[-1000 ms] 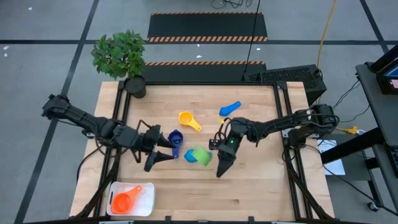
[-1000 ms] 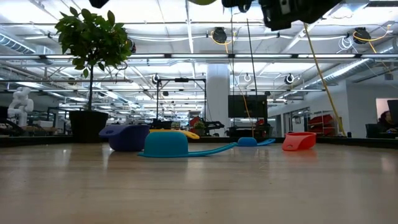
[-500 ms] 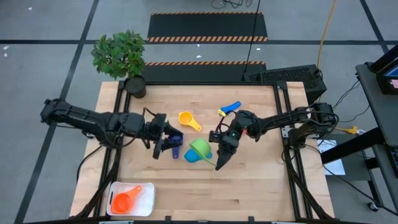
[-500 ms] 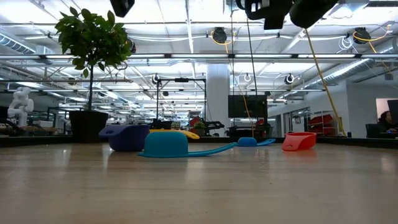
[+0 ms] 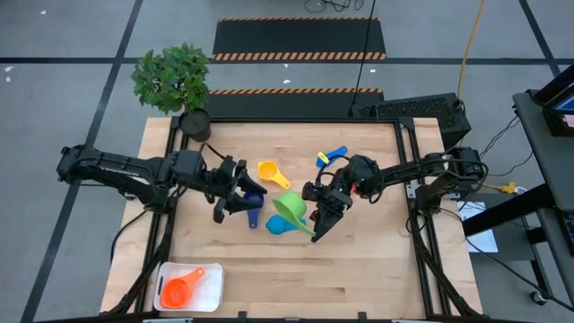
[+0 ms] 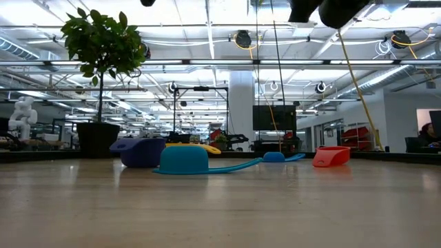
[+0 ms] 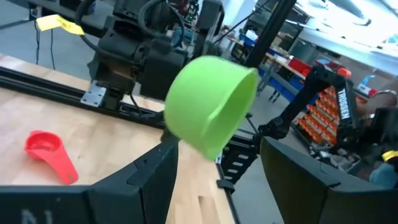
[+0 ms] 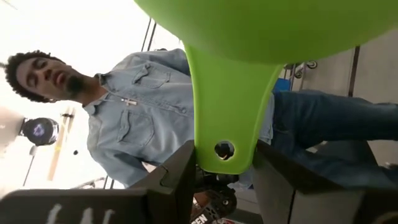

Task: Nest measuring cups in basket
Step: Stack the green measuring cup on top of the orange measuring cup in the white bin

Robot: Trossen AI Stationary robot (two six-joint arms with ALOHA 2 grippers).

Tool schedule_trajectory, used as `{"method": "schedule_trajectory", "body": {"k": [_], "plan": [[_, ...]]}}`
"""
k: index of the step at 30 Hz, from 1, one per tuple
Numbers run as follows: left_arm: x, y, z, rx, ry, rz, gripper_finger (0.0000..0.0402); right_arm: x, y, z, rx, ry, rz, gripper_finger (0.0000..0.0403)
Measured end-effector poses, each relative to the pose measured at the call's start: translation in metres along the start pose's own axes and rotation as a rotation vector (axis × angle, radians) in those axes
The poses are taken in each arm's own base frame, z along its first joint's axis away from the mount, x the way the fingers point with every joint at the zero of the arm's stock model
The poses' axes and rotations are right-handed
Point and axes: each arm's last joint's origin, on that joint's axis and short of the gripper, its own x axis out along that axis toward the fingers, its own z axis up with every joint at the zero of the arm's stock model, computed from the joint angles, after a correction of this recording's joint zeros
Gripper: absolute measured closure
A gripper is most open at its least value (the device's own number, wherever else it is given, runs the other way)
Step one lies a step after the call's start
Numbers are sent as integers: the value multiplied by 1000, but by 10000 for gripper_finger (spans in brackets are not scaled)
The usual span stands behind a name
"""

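Plant pot [image 5: 195,124] at the surface's [image 5: 359,260] 11 o'clock corner; basket [image 5: 208,292] at 7 o'clock, one measuring cup [image 5: 179,291] in it. Near centre, left hand [image 5: 235,199] at 9 o'clock of a raised cup [image 5: 289,207], right hand [image 5: 325,220] at 3 o'clock.

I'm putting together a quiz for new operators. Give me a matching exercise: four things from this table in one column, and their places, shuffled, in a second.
1. green cup
2. orange cup
3. yellow cup
4. plant pot

a. inside the white basket
b. at a corner of the table
c. held by its handle in the right gripper, off the table
d. lying on the bare wood

Pairs: 1-c, 2-a, 3-d, 4-b
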Motion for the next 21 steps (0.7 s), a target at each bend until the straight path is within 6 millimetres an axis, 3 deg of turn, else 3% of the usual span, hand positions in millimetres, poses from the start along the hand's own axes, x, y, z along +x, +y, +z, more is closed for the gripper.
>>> {"method": "schedule_trajectory", "body": {"k": [14, 21], "plan": [[-2, 13, 5, 34, -25, 55, 170, 0, 4, 3, -58, -3, 3, 287], [12, 16, 4, 8, -50, -9, 170, -4, 2, 6, -78, -18, -14, 287]]}}
